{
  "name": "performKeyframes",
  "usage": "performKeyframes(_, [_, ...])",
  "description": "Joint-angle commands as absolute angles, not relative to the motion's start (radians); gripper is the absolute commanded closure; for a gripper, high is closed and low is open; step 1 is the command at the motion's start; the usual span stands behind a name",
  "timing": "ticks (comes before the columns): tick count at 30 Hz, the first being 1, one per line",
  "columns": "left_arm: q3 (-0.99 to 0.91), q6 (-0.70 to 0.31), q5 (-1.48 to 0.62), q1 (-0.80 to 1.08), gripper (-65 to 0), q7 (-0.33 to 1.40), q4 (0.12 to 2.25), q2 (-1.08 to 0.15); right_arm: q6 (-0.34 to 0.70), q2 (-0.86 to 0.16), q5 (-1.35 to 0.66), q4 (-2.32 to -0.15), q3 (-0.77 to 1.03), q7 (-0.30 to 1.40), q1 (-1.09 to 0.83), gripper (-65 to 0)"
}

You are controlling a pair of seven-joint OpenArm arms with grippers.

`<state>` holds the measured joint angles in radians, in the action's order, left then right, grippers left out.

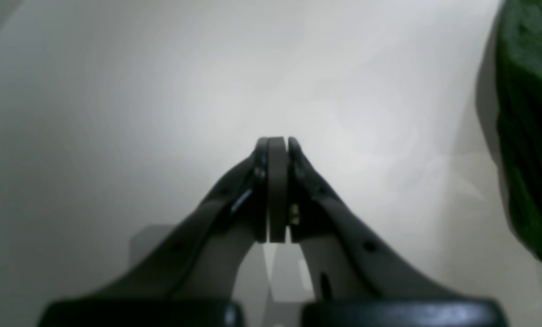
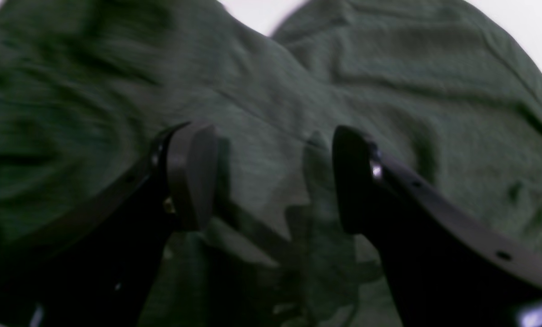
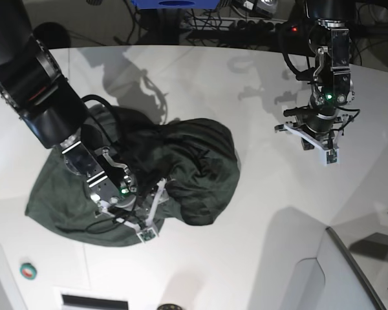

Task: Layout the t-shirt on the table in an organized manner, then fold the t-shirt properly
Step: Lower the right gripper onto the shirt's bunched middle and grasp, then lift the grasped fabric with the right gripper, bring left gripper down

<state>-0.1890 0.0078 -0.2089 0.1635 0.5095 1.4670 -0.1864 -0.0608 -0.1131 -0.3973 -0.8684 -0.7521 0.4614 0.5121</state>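
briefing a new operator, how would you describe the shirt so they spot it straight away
On the large glossy white table, look to the left half in the base view, under the right gripper, whose jaws stand open. There lies the t-shirt, a plain dark green cotton heap, crumpled and wrinkly. It is the only fabric on the table.

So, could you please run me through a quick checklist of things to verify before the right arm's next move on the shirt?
1. Right gripper open, nothing between its fingers: ok.
2. Right gripper over the t-shirt: ok.
3. T-shirt laid flat: not ok, it is bunched and wrinkled.
4. Left gripper shut and empty, off the cloth: ok.
5. Bare table around the shirt for spreading: ok.
6. Which part of the shirt lies under the right gripper: cannot tell.
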Motion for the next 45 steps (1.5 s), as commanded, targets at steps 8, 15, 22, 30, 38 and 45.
performKeyframes(8, [-0.189,0.005,-0.206,0.153,-24.7,0.487,1.486,-0.196,-0.062,-0.108,-0.397,-0.96,-0.746,0.443,0.509,-36.8])
performKeyframes(15, [-0.191,0.005,-0.206,0.147,-24.7,0.487,1.486,-0.196,-0.065,-0.108,-0.397,-0.975,-0.746,0.476,0.506,-36.8])
performKeyframes(22, [-0.191,0.005,-0.206,0.143,-24.7,0.487,1.486,-0.196,-0.064,-0.108,-0.398,-0.888,-0.745,0.475,0.527,-36.8])
performKeyframes(30, [-0.191,0.005,-0.206,0.143,-24.7,0.487,1.486,-0.196,-0.062,-0.11,-0.398,-0.885,-0.74,0.473,0.541,-10.4])
performKeyframes(38, [-0.191,0.005,-0.206,0.143,-24.7,0.487,1.484,-0.196,-0.061,-0.117,-0.4,-0.981,-0.742,0.481,0.516,-0.3])
performKeyframes(45, [-0.18,0.005,-0.197,0.134,-25.0,0.487,1.484,-0.197,-0.068,-0.162,-0.404,-1.204,-0.734,0.573,0.426,-0.3])
